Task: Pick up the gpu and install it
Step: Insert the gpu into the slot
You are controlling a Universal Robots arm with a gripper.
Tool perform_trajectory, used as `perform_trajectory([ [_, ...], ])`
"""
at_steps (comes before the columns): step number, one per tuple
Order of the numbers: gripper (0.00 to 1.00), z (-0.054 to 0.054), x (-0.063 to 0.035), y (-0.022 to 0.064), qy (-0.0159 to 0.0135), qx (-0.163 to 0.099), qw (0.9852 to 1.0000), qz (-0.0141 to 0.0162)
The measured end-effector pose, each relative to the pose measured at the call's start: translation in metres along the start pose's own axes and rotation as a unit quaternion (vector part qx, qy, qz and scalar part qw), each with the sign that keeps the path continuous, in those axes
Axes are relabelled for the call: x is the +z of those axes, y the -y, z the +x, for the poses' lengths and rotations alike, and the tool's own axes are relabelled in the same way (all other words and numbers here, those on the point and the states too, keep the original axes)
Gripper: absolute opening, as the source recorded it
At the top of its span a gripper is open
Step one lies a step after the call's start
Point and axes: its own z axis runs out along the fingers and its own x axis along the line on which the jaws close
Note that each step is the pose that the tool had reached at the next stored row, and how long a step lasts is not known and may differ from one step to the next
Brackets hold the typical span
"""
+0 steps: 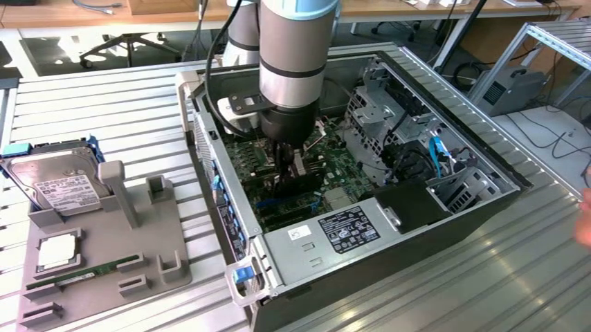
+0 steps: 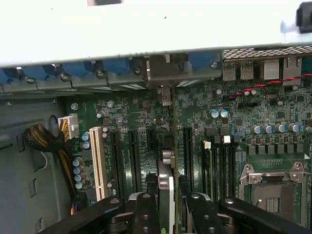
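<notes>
Exterior view, from where I stand: the arm reaches down into the open computer case, and the gripper holds the gpu on edge just above the motherboard. In the wrist view the fingers are closed on the card's top edge, one each side, with its silver bracket up against the case's rear wall.

The risks, as I judge them:
- The card sits between neighbouring expansion slots; if its edge is off line, a push down would land on the board, not in a slot.
- The grip is on a thin edge, so the card could tilt or slip.
- The bracket could catch on the rear wall.

On the tabletop, the hard drive and RAM stick lie well apart.
</notes>
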Motion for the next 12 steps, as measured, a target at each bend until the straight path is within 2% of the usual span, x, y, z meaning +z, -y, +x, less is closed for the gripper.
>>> perform_trajectory([
  [3,0.27,0.0001,-0.0015,0.0001,-0.0001,-0.002,1.0,0.0],
  [4,0.27,0.0002,-0.0037,0.0002,0.0008,-0.005,1.0,0.0002],
  [12,0.27,0.0009,-0.0028,0.0002,0.001,-0.005,1.0,0.0002],
])
